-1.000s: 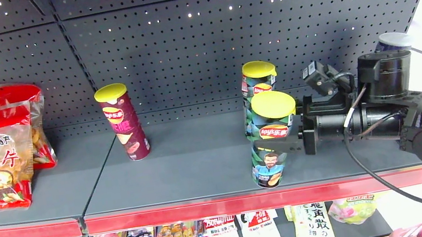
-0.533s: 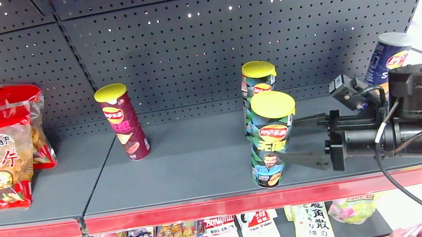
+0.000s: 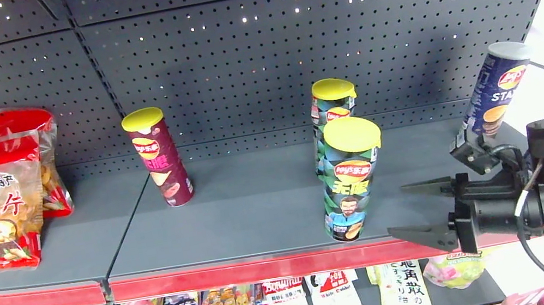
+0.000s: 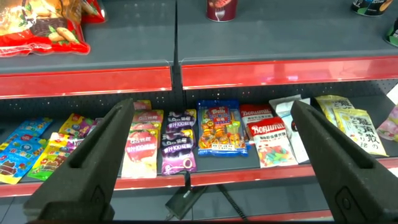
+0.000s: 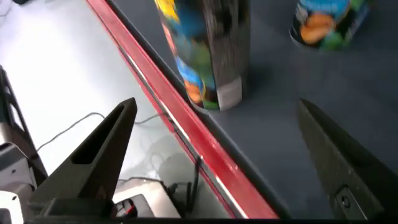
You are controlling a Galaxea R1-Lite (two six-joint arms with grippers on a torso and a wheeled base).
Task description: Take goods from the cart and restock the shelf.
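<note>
Right gripper (image 3: 399, 209) fingers are spread and empty, tips near the green chip can (image 3: 351, 178) but not touching it. The can stands upright at the shelf (image 3: 260, 215) front edge, long axis vertical, yellow lid uppermost. Left gripper (image 4: 211, 106) fingers are likewise spread.

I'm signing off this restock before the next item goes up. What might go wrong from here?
1. The front green can stands close to the shelf's red edge; a nudge might tip it off.
2. The right gripper is open beside that can, near its base; swinging toward it might knock the can over.
3. The back green can stands right behind it, so a toppling can might hit that too.
</note>
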